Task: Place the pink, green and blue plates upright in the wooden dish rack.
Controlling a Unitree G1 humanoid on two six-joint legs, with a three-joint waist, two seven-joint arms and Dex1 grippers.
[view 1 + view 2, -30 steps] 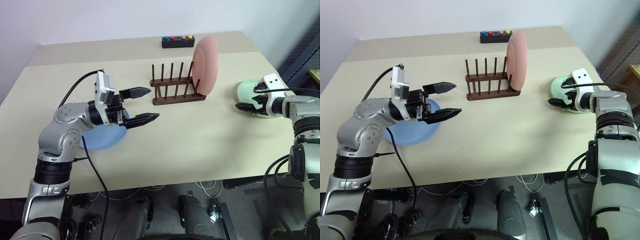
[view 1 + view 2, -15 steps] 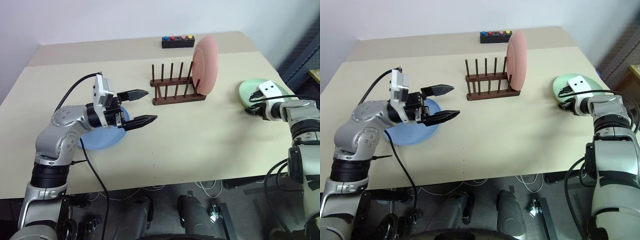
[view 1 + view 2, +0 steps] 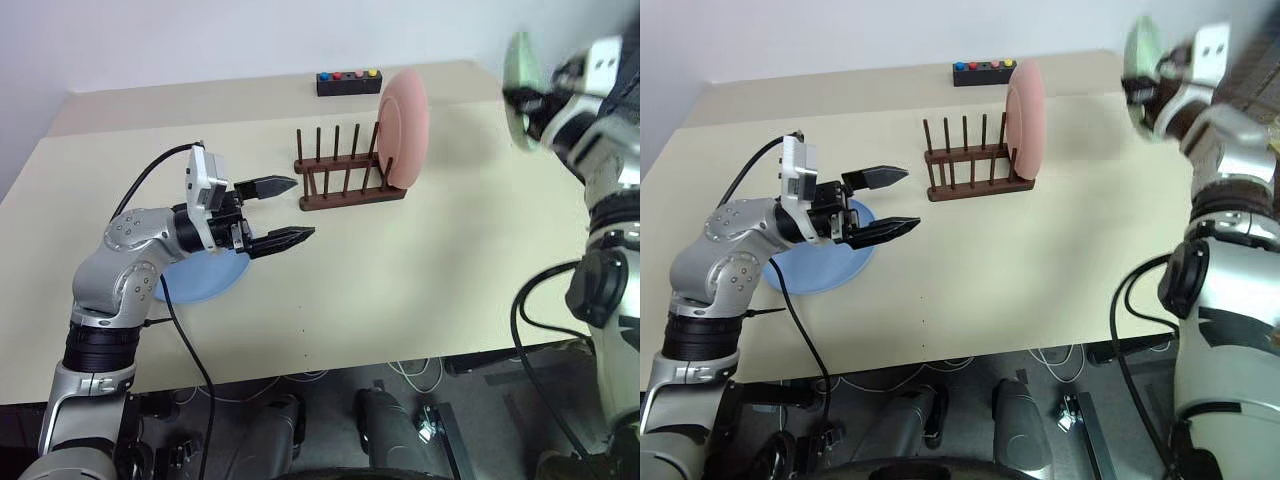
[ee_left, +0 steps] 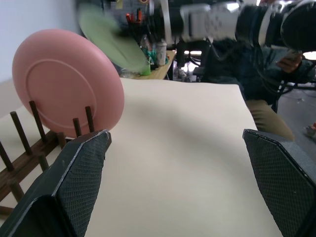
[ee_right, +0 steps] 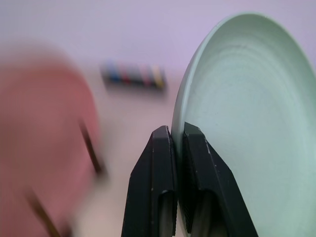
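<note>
Now, near the table's (image 3: 420, 290) left edge, the blue plate (image 3: 205, 282) lies flat under the left gripper (image 3: 283, 211), whose fingers are spread with nothing between them. Toward the back edge, the pink plate (image 3: 403, 128) stands upright at the wooden rack's (image 3: 345, 180) right end. Above the right edge, the right gripper (image 5: 176, 143) pinches the green plate's (image 5: 247, 123) rim, holding it on edge in the air.
</note>
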